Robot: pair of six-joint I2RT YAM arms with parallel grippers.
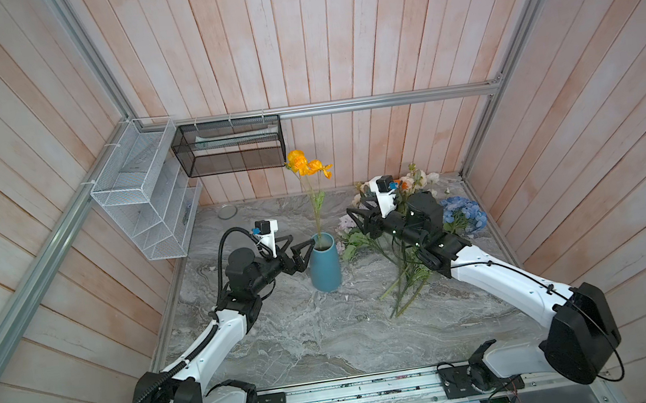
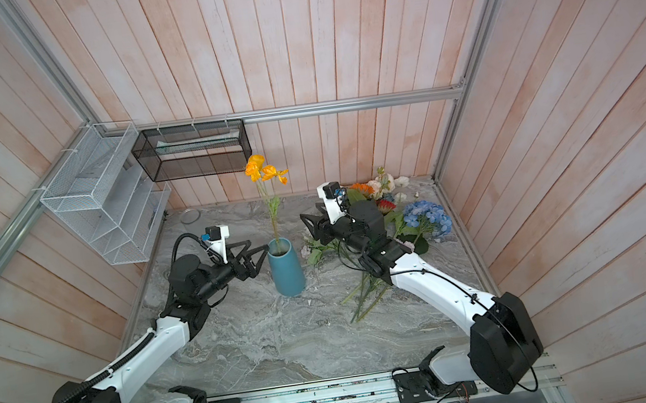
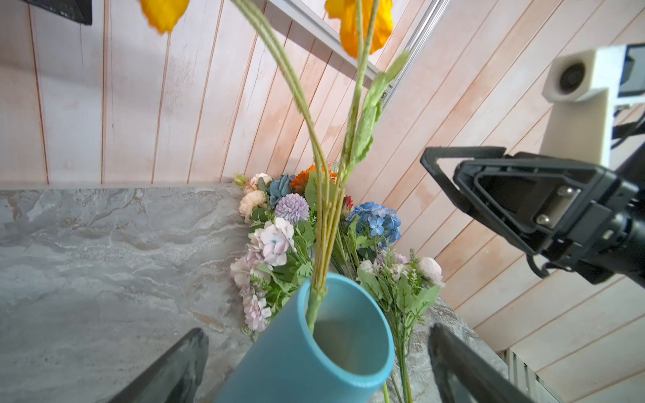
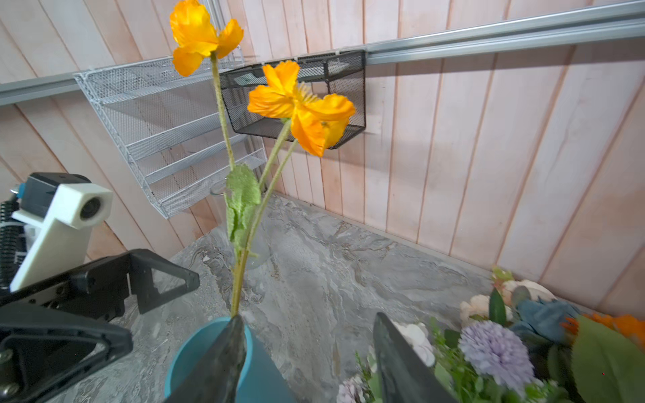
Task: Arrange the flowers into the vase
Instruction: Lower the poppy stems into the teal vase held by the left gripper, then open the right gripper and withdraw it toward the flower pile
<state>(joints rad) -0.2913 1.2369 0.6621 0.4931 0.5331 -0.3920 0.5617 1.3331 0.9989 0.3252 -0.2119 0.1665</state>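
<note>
1. Step in hand, as I judge it: the first flower is in. The tall orange-headed artificial flower with fuzzy green stem (image 1: 302,163) stands in the teal cylinder-shaped vase (image 1: 325,269) and leans on the rim. Nothing else is inside.
2. My left fingers (image 1: 300,242) are spread wide, one each side of the vase top, and hold nothing. Whether one touches the vase, I cannot tell.
3. My right fingers (image 4: 307,317) are apart w/ nothing btw them, higher than the vase mouth, off to its right, and not on the stem.
4. The other flowers, i.e. the lavender ball bloom (image 3: 291,207), the blue hydrangea cluster (image 1: 463,212), pale pink, peach etc., lie in a heap on the grey marble-look counter (image 1: 288,340). The heap is to the right of the vase.
5. Next move, I think: the right arm goes to the heap and takes one stem only. The stems cross, so two may come up together. Then stem end over the mouth, while the left steadies the vase.
6. Other containers: a white wire-mesh rack (image 1: 140,191) and a black mesh basket (image 1: 231,147) hang on the wall. The black one holds sth pale; what it is, unclear.
</note>
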